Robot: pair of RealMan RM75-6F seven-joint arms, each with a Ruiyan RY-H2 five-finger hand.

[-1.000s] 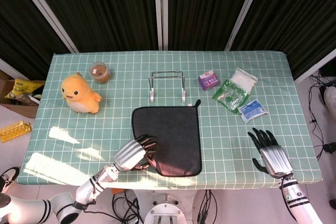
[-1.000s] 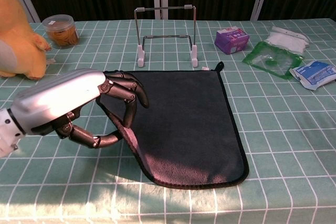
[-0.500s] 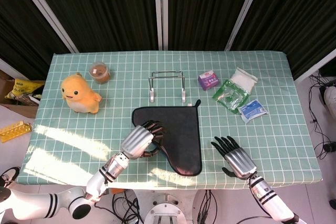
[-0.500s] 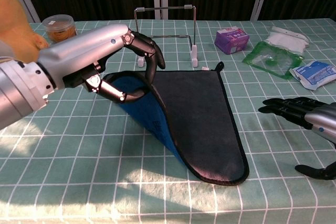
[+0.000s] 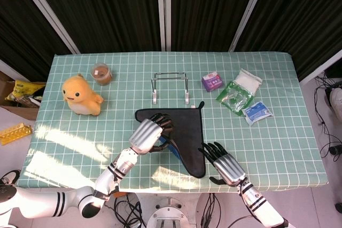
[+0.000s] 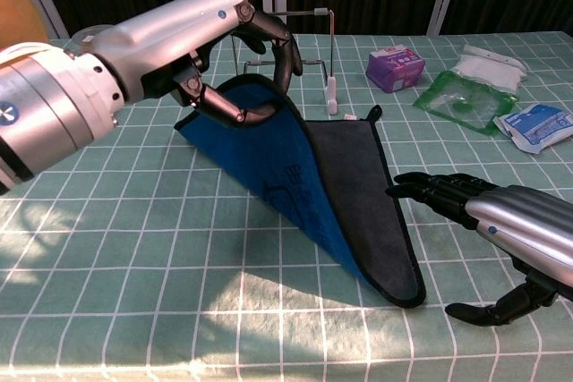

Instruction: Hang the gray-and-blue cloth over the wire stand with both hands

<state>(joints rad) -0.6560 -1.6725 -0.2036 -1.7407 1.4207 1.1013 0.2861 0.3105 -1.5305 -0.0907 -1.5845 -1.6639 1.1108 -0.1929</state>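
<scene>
The gray-and-blue cloth (image 5: 188, 124) lies on the checked table in front of the wire stand (image 5: 187, 99). My left hand (image 5: 151, 133) grips its left edge and holds it up off the table. This folds the cloth toward the right, so the blue underside (image 6: 282, 163) faces the chest camera. The gray side (image 6: 363, 176) still rests flat, with its front corner on the table. In the chest view the left hand (image 6: 201, 38) hides part of the wire stand (image 6: 331, 60). My right hand (image 5: 225, 165) hovers with fingers spread just right of the cloth's front corner, holding nothing (image 6: 506, 221).
A yellow plush duck (image 5: 80, 95) and a small jar (image 5: 100, 73) stand at the back left. A purple box (image 6: 395, 67), a green packet (image 6: 461, 100), a white bag (image 5: 248, 80) and a blue-white packet (image 6: 537, 124) lie at the back right.
My left hand has lifted the cloth's left edge higher and carried it rightward, exposing more blue underside. The right hand has moved left, close to the cloth's front corner.
</scene>
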